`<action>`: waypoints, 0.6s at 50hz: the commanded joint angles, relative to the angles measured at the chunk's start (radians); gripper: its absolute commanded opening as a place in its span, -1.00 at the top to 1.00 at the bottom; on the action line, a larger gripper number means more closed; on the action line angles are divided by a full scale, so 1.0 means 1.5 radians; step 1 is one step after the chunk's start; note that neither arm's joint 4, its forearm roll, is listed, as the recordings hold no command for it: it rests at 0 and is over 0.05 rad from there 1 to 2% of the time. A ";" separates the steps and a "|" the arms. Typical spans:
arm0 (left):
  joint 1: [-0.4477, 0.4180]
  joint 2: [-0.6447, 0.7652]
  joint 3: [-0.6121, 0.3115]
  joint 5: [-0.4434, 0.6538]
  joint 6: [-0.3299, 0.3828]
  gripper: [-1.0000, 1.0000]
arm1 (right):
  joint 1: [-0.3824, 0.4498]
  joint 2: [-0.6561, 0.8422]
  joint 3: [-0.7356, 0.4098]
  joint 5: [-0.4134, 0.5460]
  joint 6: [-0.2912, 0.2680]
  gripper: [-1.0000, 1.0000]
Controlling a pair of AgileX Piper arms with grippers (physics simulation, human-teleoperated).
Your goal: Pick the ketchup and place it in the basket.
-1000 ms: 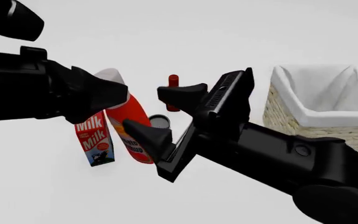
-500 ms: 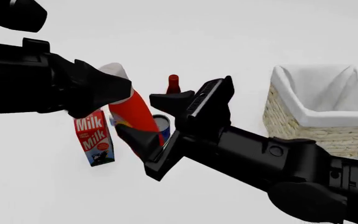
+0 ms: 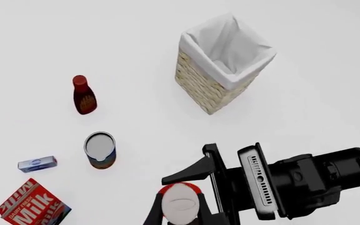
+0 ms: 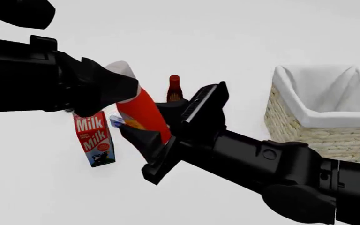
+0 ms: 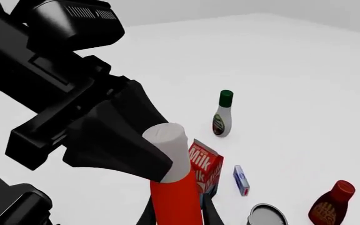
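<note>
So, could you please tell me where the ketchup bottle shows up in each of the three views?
Front view: ketchup left of centre, tilted, beside the milk carton.
Left wrist view: only its white cap, bottom edge.
Right wrist view: bottom centre, cap up.
Shared landmark: the milk carton.

front: behind arms, forward-down | wrists: close | all share ketchup (image 4: pixel 144 112)

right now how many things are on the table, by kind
bottles: 2 (dark red-brown bottle, green-capped white bottle)
cartons: 1 (milk carton)
cans: 1 (can)
small boxes: 1 (blue box)
baskets: 1 (basket)
total: 6
</note>
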State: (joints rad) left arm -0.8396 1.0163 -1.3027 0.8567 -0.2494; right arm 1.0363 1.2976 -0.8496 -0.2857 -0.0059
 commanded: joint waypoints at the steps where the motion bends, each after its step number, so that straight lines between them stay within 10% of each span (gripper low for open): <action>1: -0.007 -0.004 -0.006 -0.001 0.009 1.00 | -0.002 -0.007 0.010 0.004 -0.001 1.00; 11: -0.008 -0.006 -0.001 -0.004 0.009 1.00 | -0.005 -0.020 0.014 0.012 -0.005 1.00; 12: -0.005 -0.007 -0.003 -0.004 0.014 -1.00 | -0.006 -0.021 0.015 0.012 -0.004 1.00; 30: 0.007 -0.022 -0.015 -0.008 0.014 -1.00 | -0.015 -0.029 0.037 0.000 0.002 1.00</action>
State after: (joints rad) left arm -0.8387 0.9958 -1.3176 0.8486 -0.2300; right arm 1.0216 1.2638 -0.8066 -0.2785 -0.0215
